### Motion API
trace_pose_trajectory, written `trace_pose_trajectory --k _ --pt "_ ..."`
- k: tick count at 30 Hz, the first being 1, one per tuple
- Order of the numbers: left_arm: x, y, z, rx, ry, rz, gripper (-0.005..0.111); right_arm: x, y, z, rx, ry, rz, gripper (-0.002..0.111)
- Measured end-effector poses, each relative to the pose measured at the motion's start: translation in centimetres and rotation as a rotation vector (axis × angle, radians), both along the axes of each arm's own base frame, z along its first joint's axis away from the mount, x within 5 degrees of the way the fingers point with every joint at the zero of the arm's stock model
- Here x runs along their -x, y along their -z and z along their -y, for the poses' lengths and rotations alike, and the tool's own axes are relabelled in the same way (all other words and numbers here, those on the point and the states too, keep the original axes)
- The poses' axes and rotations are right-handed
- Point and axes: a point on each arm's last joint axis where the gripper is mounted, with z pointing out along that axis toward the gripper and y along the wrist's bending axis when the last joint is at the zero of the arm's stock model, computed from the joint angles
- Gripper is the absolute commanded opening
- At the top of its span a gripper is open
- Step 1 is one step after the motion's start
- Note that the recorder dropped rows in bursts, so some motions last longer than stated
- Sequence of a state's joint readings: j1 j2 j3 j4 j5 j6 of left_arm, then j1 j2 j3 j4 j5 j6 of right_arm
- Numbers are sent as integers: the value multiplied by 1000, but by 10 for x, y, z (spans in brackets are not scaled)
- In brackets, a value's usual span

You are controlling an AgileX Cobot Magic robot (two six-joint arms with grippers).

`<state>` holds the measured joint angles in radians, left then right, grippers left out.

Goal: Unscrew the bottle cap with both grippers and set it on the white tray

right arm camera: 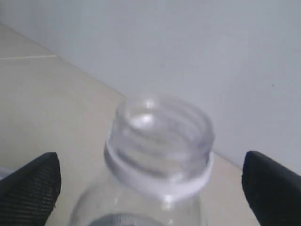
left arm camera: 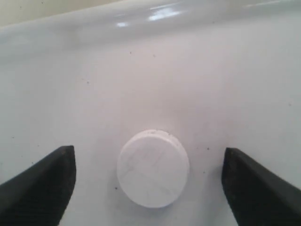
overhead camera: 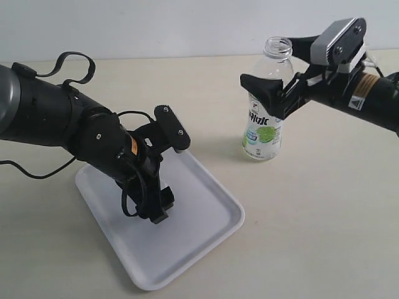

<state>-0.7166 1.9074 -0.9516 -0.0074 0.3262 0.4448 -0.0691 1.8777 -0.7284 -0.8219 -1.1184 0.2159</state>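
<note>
The bottle cap (left arm camera: 153, 168) lies flat on the white tray (left arm camera: 188, 70), loose between the two black fingers of my left gripper (left arm camera: 148, 153), which is open with a gap on each side of the cap. In the exterior view the left gripper (overhead camera: 159, 212) points down onto the white tray (overhead camera: 199, 230) and hides the cap. The bottle (overhead camera: 263, 124) stands upright on the table with its threaded neck bare. My right gripper (overhead camera: 274, 62) is open around the bottle's shoulder. Its fingers stand clear of the bottle (right arm camera: 160, 136) on both sides of the right gripper (right arm camera: 150, 157).
The tray lies at an angle on the beige table (overhead camera: 324, 224), left of the bottle. The bulky left arm (overhead camera: 56, 118) and its cables reach over the tray's far left corner. A pale wall (overhead camera: 187, 25) runs behind the table.
</note>
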Motion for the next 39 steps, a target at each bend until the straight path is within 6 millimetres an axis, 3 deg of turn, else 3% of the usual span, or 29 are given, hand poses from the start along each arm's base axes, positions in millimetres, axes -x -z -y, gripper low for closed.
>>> trace_pose_trajectory --k 10,16,23,35,39 --pt "0 -1 0 -2 10 4 82 24 -86 -2 -94 -10 177 99" --pt "4 -14 -4 -18 22 -4 82 49 -132 -6 -118 -47 288 99" --pt "11 -68 -10 96 -61 71 82 72 -161 -9 -109 -76 340 99" --pt "44 -190 -36 526 -251 281 82 96 -167 -18 -44 -181 217 99" --pt "59 -218 -49 617 -260 326 82 99 -165 -20 -40 -208 164 99"
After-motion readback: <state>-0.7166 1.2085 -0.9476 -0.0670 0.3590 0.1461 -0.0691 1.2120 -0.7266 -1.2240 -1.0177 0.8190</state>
